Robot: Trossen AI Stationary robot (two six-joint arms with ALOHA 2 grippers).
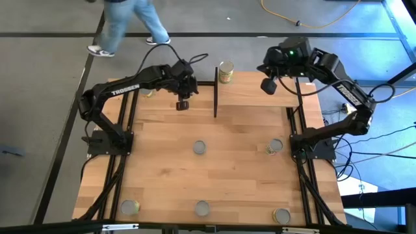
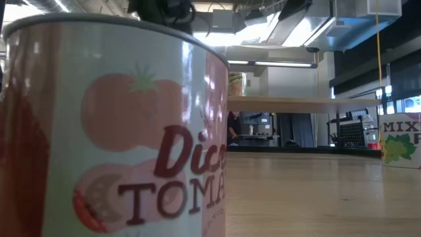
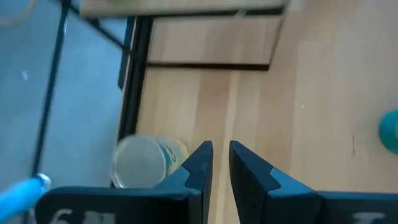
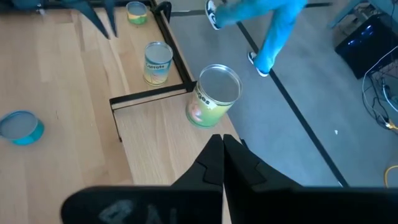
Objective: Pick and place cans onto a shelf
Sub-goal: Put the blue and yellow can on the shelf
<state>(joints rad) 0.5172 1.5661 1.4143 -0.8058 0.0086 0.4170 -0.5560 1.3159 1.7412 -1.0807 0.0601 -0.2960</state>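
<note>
Over the far left part of the table [image 1: 227,175], the left claw [image 1: 182,104] is held with its fingers [image 3: 196,165] slightly apart and nothing between them. Just beside this claw, towards the table's far edge, a can [image 3: 140,162] is seen standing upright, near one finger; whether it is touched cannot be told. Beyond the claw the shelf [image 2: 302,102] is seen, and off to the other side a teal can [image 3: 390,130] is cut by the picture's edge.

At the far right, the right claw [image 1: 268,84] is held above the shelf with its fingers [image 4: 214,158] pressed together and empty. Just ahead of it a green-labelled can [image 4: 214,93] is stood at the shelf's outer corner. Farther past that can, two more cans [image 4: 157,62] [image 4: 135,12] are seen on the table.

Well apart from both claws, five cans are spread over the near half of the table [image 1: 199,148] [image 1: 275,147] [image 1: 130,207] [image 1: 202,208] [image 1: 281,215]. A tomato can [image 2: 112,131] is placed right against the low camera.

A person [image 1: 130,26] is seen on the floor beyond the table.
</note>
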